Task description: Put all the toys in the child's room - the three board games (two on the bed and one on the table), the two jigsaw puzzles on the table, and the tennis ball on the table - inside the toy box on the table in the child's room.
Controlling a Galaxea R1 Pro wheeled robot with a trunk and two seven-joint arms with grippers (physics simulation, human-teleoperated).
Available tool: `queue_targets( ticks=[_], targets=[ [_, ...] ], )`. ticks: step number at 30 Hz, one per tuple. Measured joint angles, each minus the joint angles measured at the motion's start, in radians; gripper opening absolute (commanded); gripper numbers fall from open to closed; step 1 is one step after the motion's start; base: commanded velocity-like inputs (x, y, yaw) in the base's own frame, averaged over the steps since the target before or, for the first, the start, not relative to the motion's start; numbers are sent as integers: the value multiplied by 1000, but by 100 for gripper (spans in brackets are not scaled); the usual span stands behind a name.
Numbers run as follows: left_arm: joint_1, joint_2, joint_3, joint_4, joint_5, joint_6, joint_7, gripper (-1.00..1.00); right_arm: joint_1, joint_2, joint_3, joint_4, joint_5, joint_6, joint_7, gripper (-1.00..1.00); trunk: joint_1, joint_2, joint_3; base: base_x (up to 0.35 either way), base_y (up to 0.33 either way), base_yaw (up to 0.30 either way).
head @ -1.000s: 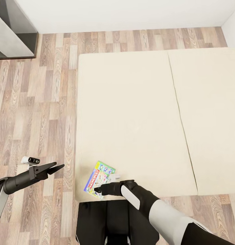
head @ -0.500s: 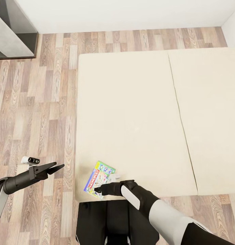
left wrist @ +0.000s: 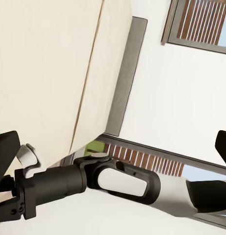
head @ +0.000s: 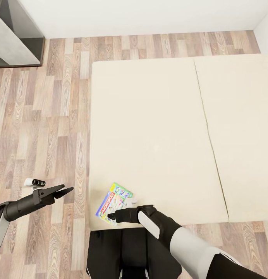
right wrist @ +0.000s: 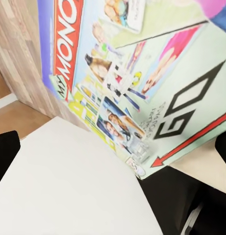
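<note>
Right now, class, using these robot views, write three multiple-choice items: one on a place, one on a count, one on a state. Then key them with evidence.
1. The Monopoly box lies
A) at the bed's near corner
B) on the floor
C) on a shelf

2. Game boxes on the bed:
A) three
B) one
C) none

3. The left gripper is
A) shut on a box
B) open over the floor
C) pressing the mattress

Key: 1A, it lies on the mattress by the right gripper; 2B, only Monopoly shows; 3B, its spread fingers hold nothing above the planks.
</note>
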Motion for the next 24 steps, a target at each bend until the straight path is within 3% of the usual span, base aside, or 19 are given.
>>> queue_targets(
  ticks=[24],
  targets=[
    [0, 0, 0, 0, 0, 0, 0, 100, 0, 0, -2, 0, -2, 0, 1, 100, 0, 0, 0, 0, 16, 0]
  ],
)
